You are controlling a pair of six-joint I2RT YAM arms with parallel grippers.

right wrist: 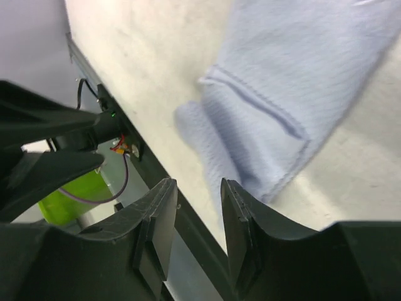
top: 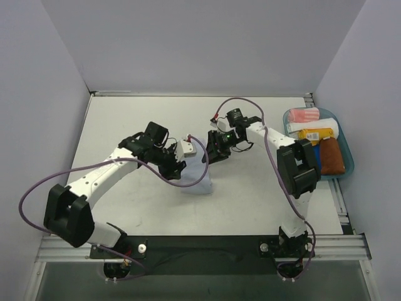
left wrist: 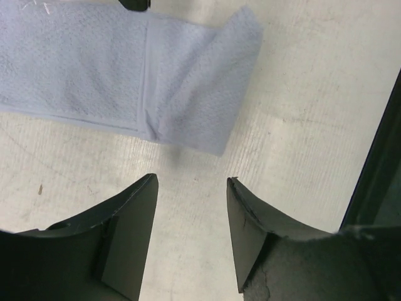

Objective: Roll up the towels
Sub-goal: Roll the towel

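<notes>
**Pale-Blue Towel Being Flanked by Two Empty Grippers**

The pale-blue towel (top: 199,180) is being left spread on the matte white table (top: 125,125), roughly midway between the two arms. Its nubby terry weave is being crossed by a flat woven band. One end is being shown doubled over into a soft, rounded fold, with the corner lifted slightly off the surface.

The left gripper (left wrist: 192,183) is being held just short of that folded end. Its dark, wedge-shaped fingers are being kept well apart, with only bare table between them. The right gripper (right wrist: 198,188) is being held over the towel's opposite side. Its jaws are being kept narrowly apart, and no cloth is being pinched.

The rust-brown towel (top: 331,157) is being kept as a plump bundle in the teal tray (top: 349,158) at the table's right edge. It is lying beside a rolled pink-and-white striped cloth (top: 304,115) and a yellow cloth (top: 315,133).
</notes>
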